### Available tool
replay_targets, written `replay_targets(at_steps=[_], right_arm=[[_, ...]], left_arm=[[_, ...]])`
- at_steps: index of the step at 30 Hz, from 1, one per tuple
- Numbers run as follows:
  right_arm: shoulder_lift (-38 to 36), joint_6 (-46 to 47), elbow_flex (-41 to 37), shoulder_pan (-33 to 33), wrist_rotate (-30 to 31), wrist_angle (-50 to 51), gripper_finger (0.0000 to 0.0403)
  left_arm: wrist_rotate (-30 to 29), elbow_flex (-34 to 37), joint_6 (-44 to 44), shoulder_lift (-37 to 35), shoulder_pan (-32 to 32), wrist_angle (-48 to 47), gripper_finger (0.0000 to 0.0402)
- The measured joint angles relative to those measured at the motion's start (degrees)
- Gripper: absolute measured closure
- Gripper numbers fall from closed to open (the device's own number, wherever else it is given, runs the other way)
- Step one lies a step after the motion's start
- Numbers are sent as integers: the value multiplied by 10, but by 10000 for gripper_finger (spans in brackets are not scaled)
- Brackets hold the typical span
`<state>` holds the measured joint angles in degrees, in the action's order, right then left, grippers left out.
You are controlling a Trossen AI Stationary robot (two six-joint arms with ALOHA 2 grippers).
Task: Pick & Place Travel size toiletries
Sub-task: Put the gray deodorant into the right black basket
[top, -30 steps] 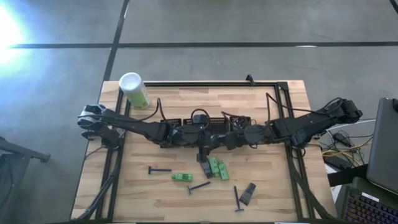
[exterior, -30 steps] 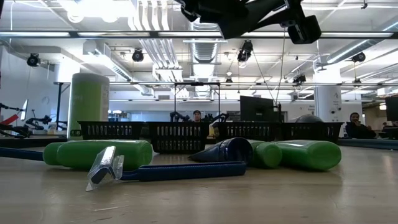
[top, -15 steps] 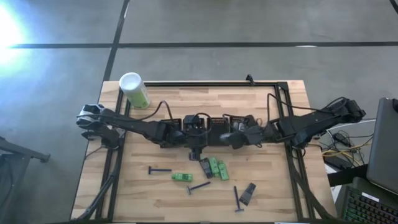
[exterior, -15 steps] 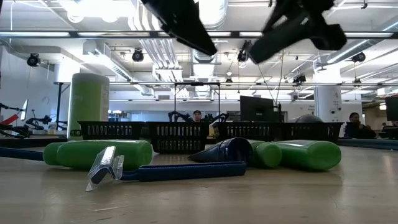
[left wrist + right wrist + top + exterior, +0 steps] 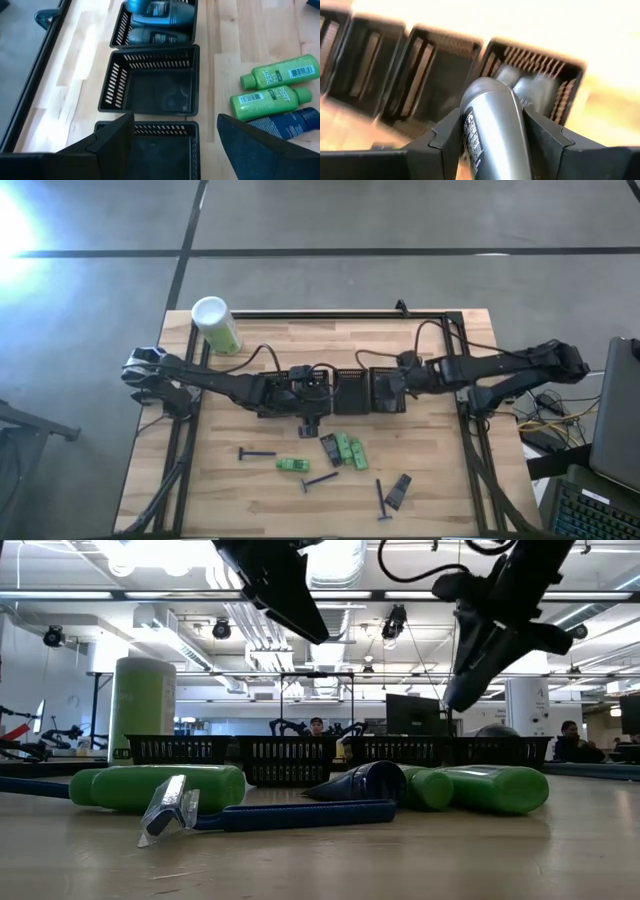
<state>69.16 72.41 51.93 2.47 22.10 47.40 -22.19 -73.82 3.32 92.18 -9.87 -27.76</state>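
My right end effector [image 5: 492,145] is clamped on a smooth, glossy grey tube [image 5: 495,125] with a printed label, above the black slotted plastic trays [image 5: 352,388]. The step in hand, as I judge it, is dropping this tube into the end tray [image 5: 535,85], where two similar grey tubes already lie. To do it well I should centre over that compartment, lower until the tube's tip is below the rim, and line its length up with the two inside before letting go; a rounded, slick tube will likely roll or bounce off the thin slotted wall if released high or crosswise.

My left end effector [image 5: 175,145] hangs spread wide and empty over the trays at about 9 o'clock from the right one. Below it two trays look empty, and the one beyond holds dark blue-grey tubes [image 5: 160,7].

The remaining toiletries lie on the pale wooden plank desk [image 5: 440,480] at 6 o'clock from the trays: two bright green plastic bottles [image 5: 280,87] with barcode labels beside a dark blue soft tube [image 5: 285,125], another green bottle [image 5: 292,466], thin dark razors [image 5: 256,453] and a dark flat packet [image 5: 399,491]. A tall green canister with a white cap [image 5: 215,325] stands at 10 o'clock.
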Motion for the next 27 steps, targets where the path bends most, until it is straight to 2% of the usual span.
replay_targets(at_steps=[3, 10, 17, 27], right_arm=[[2, -8, -4, -23, 25, -4, 235], [44, -34, -23, -38, 3, -44, 234], [105, -21, -9, -33, 91, -46, 213], [136, 5, 1, -26, 46, -42, 146]], left_arm=[[0, 0, 11, 0, 0, -7, 113], [-5, 0, 23, 0, 0, -17, 113], [-24, 0, 23, 0, 0, -20, 113], [-32, 2, 23, 0, -1, -48, 113]])
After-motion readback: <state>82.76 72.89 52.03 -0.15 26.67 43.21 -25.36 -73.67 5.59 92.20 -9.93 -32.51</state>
